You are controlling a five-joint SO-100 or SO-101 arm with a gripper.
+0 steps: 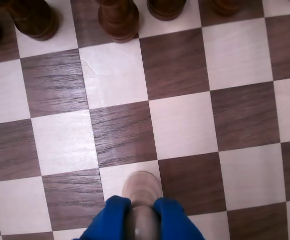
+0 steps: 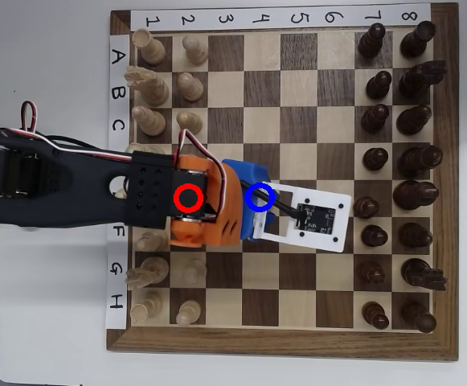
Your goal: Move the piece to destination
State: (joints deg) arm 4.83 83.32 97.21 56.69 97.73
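In the wrist view, the piece, a small cream pawn, stands upright at the bottom centre over a light square. My gripper is shut on it, one blue finger on each side of its upper part. In the overhead view my gripper sits mid-board in row E, and the arm hides the pawn. The drawn blue ring of the destination lies right over the blue fingers, so the square beneath is covered. No ring shows in the wrist view.
Dark brown pieces line the top of the wrist view, several squares ahead. In the overhead view dark pieces fill columns 7 and 8, and pale pieces fill columns 1 and 2. A red ring sits over the arm.
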